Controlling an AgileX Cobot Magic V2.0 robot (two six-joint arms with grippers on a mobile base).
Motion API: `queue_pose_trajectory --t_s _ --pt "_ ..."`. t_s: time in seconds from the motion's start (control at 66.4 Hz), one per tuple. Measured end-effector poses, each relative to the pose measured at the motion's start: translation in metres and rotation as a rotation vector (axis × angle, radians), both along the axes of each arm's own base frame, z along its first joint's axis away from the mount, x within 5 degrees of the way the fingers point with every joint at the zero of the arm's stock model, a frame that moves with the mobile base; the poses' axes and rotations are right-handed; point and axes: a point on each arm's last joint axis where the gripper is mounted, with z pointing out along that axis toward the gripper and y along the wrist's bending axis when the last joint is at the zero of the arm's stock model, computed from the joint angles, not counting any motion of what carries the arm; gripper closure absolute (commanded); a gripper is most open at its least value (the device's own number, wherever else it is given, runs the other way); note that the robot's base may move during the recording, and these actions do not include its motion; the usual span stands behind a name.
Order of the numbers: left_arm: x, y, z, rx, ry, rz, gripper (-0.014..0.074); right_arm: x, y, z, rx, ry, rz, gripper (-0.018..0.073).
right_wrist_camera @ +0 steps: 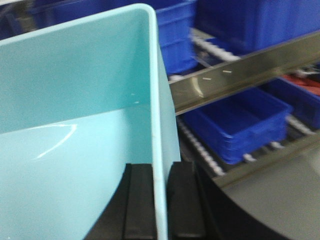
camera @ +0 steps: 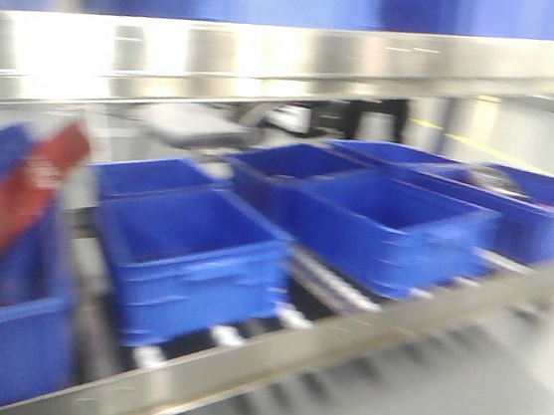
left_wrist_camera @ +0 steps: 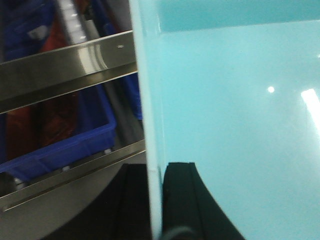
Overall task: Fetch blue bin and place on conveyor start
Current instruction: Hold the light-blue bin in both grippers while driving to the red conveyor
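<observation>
Left gripper [left_wrist_camera: 157,172] and right gripper [right_wrist_camera: 160,172] each pinch one thin wall of the blue bin [left_wrist_camera: 235,125], so clipping the steel rail [left_wrist_camera: 65,67] could wrench it loose.

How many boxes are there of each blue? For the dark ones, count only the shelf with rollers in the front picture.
Light blue bin: 1
Dark blue crates: 7, as far as the blur lets me tell
Total: 8
</observation>
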Motion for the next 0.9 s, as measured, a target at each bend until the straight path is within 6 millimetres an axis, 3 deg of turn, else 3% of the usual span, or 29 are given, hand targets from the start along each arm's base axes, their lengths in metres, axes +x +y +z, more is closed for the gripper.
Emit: queue_pose_trajectory --t_s 0.904 --pt "0.0001 -0.0001 0.0001 -0.001 -0.002 -0.001 0.0708 -0.0001 -0.0006 0.0006 0.001 -0.003 -0.001 0.0722"
